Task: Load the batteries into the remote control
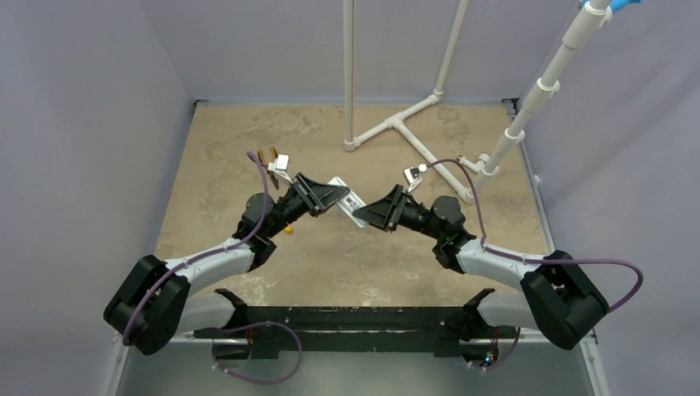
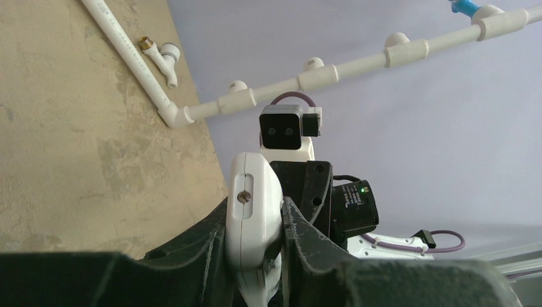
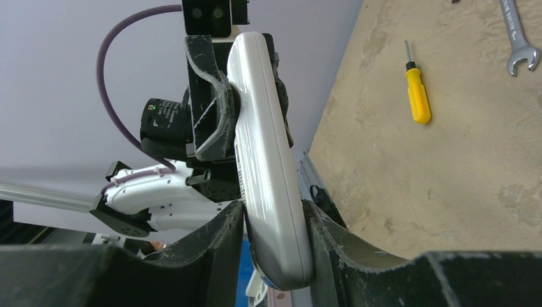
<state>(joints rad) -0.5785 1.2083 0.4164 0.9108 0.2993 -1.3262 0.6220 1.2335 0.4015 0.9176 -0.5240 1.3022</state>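
Note:
The white remote control [image 1: 348,200] hangs in the air above the middle of the table, held by the left arm alone. My left gripper [image 1: 328,198] is shut on one end of it; in the left wrist view the remote control's [image 2: 252,211] end face with a small screw shows between the dark fingers [image 2: 307,236]. My right gripper [image 1: 377,212] is part open around the other end, and in the right wrist view both fingers [image 3: 224,236] stand at the remote control's [image 3: 265,141] sides. The batteries are out of view.
A yellow-handled screwdriver [image 3: 418,96] and a silver wrench [image 3: 519,38] lie on the tan table. Orange-handled pliers [image 1: 266,155] lie behind the left arm. A white pipe frame [image 1: 396,124] stands at the back, with a slanted pipe [image 1: 536,95] at the right.

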